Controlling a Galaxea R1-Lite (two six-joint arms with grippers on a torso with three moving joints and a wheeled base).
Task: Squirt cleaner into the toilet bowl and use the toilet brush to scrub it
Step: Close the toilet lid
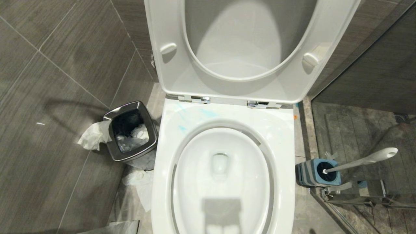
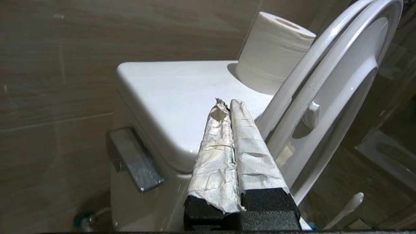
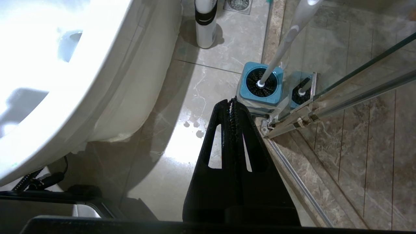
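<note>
Toilet bowl [image 1: 224,182] centre, seat up, turquoise cleaner [image 1: 195,113] smears on back rim. Toilet brush [image 1: 360,161] stands in blue holder [image 1: 317,172] on floor right of bowl. Left gripper [image 2: 226,105] closed, empty, raised beside tank [image 2: 175,94]. Right gripper [image 3: 232,104] closed, empty, above floor near holder.

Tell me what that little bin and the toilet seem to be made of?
The bin looks like polished steel: mirror-bright grey walls, black liner inside. The toilet bowl looks like glazed ceramic: glossy white, with soft reflections. The raised seat seems plastic, though that's less sure.
</note>
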